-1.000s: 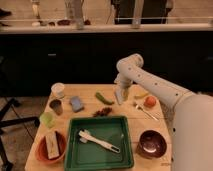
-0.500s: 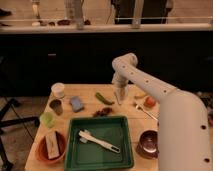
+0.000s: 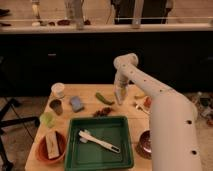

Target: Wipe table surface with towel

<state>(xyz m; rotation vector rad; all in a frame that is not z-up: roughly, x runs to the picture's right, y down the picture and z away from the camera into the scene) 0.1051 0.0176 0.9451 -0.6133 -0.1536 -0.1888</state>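
Towel [image 3: 56,106] is way off left
Our claw [image 3: 119,96] hangs above the surface [image 3: 89,95], and we can't tell its grip. The towel sits well left of it, past the blue sponge [image 3: 76,103].

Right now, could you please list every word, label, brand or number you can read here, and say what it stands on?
None: no readable text shows on the white cup, the green tray or the table surface.
The gripper hangs over the table's far side, bearing no visible marking.

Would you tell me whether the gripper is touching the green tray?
Apart: in the camera view bare tabletop shows between the gripper and the green tray.
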